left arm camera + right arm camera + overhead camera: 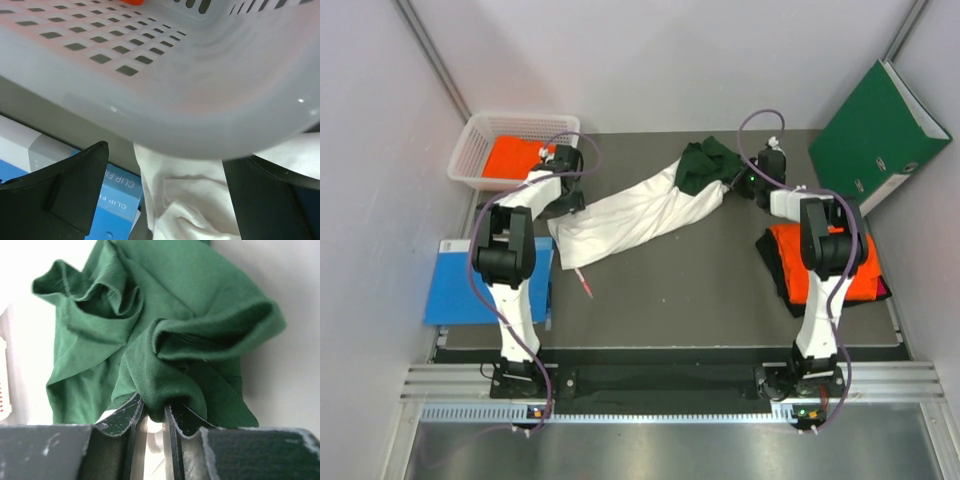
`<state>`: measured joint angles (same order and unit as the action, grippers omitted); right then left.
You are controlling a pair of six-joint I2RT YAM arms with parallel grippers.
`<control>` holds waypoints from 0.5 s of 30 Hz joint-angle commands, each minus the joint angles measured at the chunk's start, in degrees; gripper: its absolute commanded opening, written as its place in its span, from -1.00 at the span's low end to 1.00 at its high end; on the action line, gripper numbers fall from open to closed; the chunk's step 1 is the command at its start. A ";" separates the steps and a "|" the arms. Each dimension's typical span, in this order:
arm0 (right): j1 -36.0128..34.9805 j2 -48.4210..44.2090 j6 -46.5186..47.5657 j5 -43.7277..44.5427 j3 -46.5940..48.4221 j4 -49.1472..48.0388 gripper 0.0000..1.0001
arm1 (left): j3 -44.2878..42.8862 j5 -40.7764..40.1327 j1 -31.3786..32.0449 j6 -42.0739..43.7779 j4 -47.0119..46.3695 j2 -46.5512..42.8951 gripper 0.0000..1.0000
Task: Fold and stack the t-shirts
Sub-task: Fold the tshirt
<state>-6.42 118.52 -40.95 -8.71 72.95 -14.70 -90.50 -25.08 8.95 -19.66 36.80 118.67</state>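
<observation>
- The grey worktop [720,290] sits between pale walls, and the white t-shirt [640,210] lies across its far half, unfolded and roped up.
- My right fingers [747,182] are clenched on a bunched fold of its green sleeve [165,340].
- My left fingers [570,200] are spread wide and hold nothing, hanging over the white hem right by the basket [470,150].
- Risk: with only one end pinched, a pull would likely drag the whole shirt, or the thick fold could slip free.
- Risk: closing here, my left fingers might snag the basket wall.
</observation>
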 commanded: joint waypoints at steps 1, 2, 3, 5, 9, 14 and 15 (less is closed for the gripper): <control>2.10 4.96 3.33 0.54 10.07 3.35 -0.67 | 0.15 -1.20 0.19 0.15 0.73 -6.43 0.98; 2.89 7.14 3.85 0.19 11.67 3.80 -0.66 | 0.06 -1.11 0.19 0.24 0.99 -6.87 0.98; 3.25 8.12 4.38 -0.08 13.34 4.32 -0.65 | -0.03 -1.20 0.19 0.24 1.34 -7.66 0.98; 3.95 11.71 6.39 -0.52 19.14 5.20 -0.60 | 0.06 -0.59 0.28 0.15 2.14 -8.54 0.98; 4.74 16.12 7.73 -0.26 31.00 10.82 -0.40 | 1.64 2.22 0.80 -0.38 2.14 -12.05 0.98; 4.84 9.66 9.04 -3.06 28.06 13.38 0.55 | 4.80 2.93 2.12 -1.34 2.14 -15.75 0.98; 4.40 7.36 9.48 -3.07 22.56 12.60 0.71 | 5.94 3.37 2.47 -1.52 1.97 -17.06 0.98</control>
<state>-1.96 134.32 -34.50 -10.87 101.25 -2.90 -87.09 -23.24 10.04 -19.88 38.35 106.94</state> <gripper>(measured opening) 0.719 0.987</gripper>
